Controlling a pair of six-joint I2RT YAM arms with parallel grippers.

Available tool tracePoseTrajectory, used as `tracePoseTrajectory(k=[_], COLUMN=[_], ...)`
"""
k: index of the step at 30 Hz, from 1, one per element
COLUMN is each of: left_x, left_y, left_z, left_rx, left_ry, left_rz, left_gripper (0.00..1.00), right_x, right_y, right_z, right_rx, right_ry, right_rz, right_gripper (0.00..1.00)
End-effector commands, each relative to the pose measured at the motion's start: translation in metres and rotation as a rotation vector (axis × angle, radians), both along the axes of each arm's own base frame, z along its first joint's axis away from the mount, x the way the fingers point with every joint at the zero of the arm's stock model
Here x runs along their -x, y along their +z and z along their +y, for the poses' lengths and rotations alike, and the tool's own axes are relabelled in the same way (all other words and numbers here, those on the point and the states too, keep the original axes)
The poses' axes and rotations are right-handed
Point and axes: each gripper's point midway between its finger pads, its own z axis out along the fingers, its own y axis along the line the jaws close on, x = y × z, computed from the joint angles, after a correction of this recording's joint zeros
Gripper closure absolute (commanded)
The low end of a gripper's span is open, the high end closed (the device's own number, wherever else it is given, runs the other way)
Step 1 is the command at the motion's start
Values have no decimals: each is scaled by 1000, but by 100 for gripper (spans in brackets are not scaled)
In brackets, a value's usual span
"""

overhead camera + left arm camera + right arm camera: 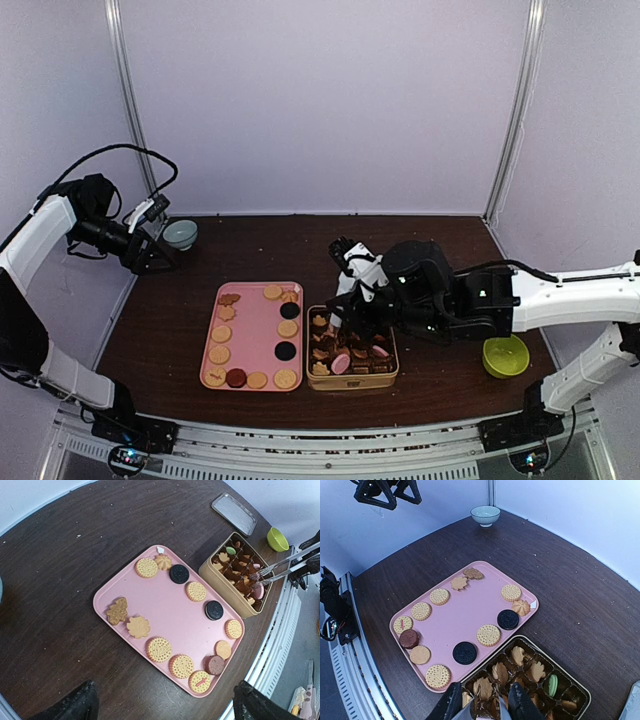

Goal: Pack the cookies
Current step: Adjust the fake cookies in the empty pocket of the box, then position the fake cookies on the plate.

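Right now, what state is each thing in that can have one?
Rectangular pink plastic tray: flat, small round cookies along its edges, centre bare.
Rectangular gold metal tin: lidless, partly filled.
Pale blue-green ceramic bowl: upright, empty.
Lime-green bowl: upright, empty.
Left pincer: open, empty.
Right pincer: shut on long metal tongs, tips at the tin.

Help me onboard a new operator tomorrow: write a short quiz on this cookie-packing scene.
1. True or false: the gold tin sits to the left of the pink tray.
2. How many black sandwich cookies lie on the tray? A one, B two, C four.
3. Which hand holds the metal tongs over the tin?
Key: 1 false, it sits to the tray's right. 2 B. 3 the right hand.
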Motion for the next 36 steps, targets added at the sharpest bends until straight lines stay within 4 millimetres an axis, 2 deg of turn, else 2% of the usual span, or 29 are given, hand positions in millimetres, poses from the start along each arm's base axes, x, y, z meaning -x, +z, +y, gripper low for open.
tracePoseTrajectory(k=[1,7,12,15,20,24,27,33,36], left_x=[1,1,2,2,2,2,4,11,12], left_y=[4,5,6,6,5,6,5,4,4], left_z=[-1,-1,-1,0,5,12,16,17,17], left_rx=[23,24,19,15,13,12,11,5,0], left_ry=[-8,-7,-7,-5,12,39,48,53,53], left_rz=[-13,-14,-19,-18,-10,-10,-5,-4,-7], left_gripper=[4,4,4,4,2,2,2,2,2], right_x=[6,6,2,-3,-16,-42,-70,-132,-155], right_y=[13,19,36,46,54,55,52,40,37], right_z=[-8,-9,-2,15,59,89,105,120,128], right_rx=[-35,-45,-68,-86,-82,-75,-72,-67,-72], right_ry=[-9,-11,-10,5,43,40,12,-71,-90], right_rz=[-3,-8,-46,-69,-110,-132,-139,-153,-152], right_gripper=[69,69,69,67,64,63,63,61,60])
